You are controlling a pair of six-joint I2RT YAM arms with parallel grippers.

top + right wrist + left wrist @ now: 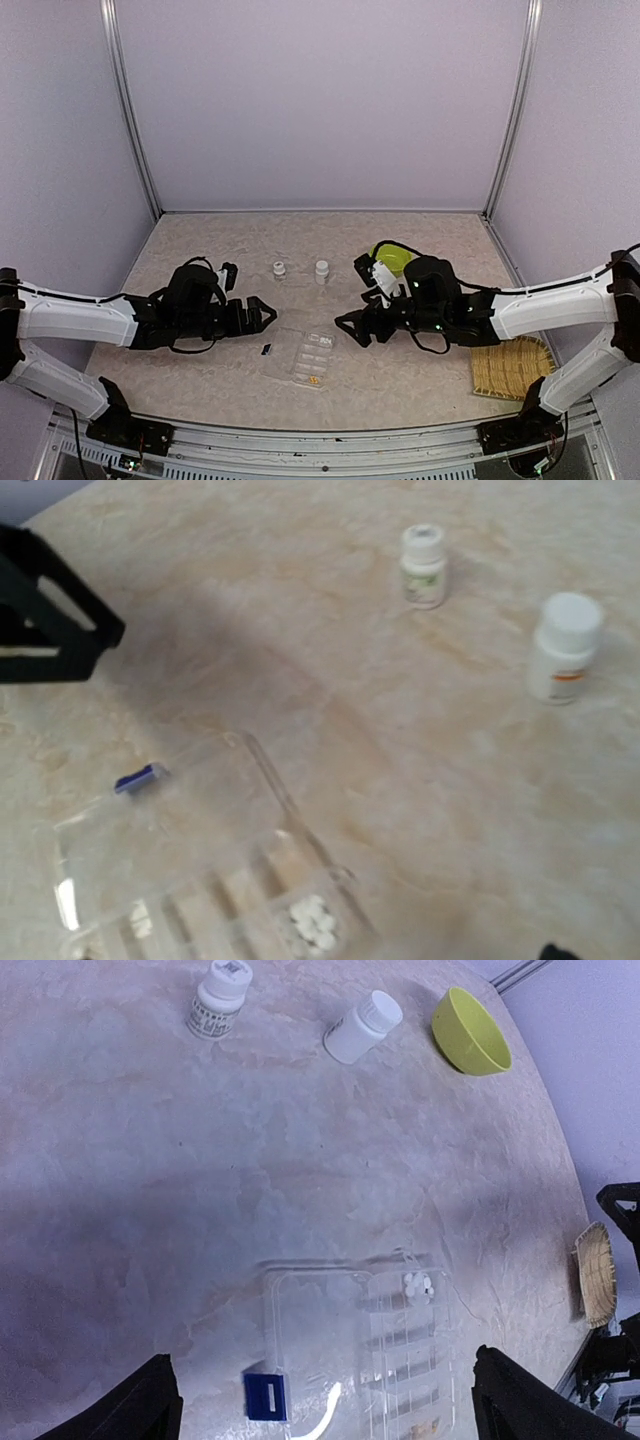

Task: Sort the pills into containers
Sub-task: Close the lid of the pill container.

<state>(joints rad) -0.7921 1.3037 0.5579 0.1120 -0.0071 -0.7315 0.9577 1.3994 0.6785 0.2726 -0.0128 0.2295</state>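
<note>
Pill box (305, 362): lies on the table (200, 250) nearest the bases, between the two grippers; its clear lid (315, 1340) is folded open to the left, with a blue tab (266, 1397) at its edge.
Pills: white pills (418, 1283) are seen in one end compartment and yellowish pills (314, 379) at the other end; no loose ones can be made out.
Left gripper (262, 318): fingers spread wide, nothing held, just left of the box.
Right gripper (345, 330): appears spread, nothing held.
Left white bottle (279, 269), right white bottle (322, 269): upright farther back, seemingly capped.
Lime-green bowl (392, 258): farthest, right.
Advice: probably the pill box with its open lid is to be handled next; it should be kept upright.
</note>
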